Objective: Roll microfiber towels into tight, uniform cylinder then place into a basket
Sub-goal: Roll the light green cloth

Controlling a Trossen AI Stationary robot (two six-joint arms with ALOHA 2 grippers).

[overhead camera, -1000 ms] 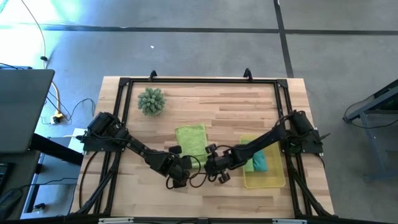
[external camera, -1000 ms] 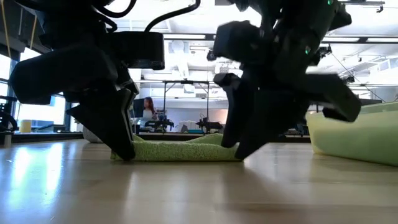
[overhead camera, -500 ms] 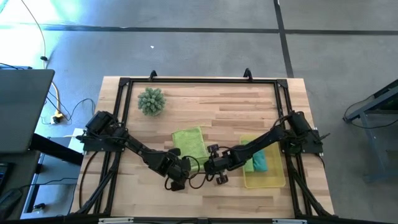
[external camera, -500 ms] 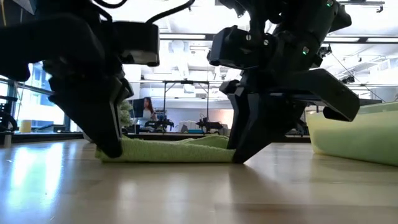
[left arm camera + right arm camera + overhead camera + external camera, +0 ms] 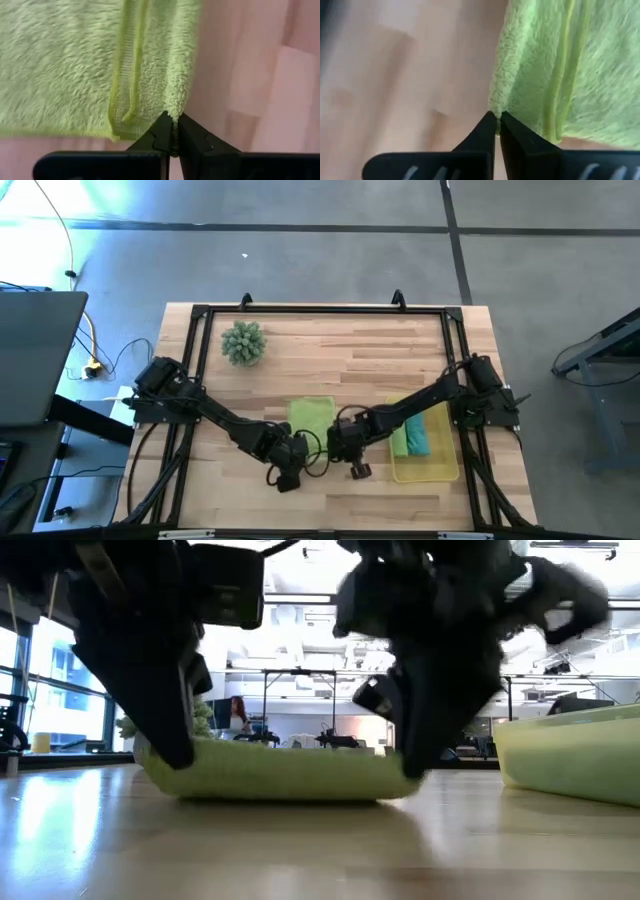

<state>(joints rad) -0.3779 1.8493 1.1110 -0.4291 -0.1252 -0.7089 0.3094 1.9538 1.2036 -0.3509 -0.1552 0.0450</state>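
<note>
Near the table's front edge, both grippers' jaws pinch the lime towel (image 5: 311,418), its fold running left-right.

The lime green microfiber towel (image 5: 75,65) is fluffy, matt cloth with a tightly stitched hem. The pale wooden plank table (image 5: 380,350) looks smooth with a soft sheen. The translucent yellow plastic basket (image 5: 570,755) appears smooth. The black gripper fingers (image 5: 482,131) look like matt hard plastic.
</note>
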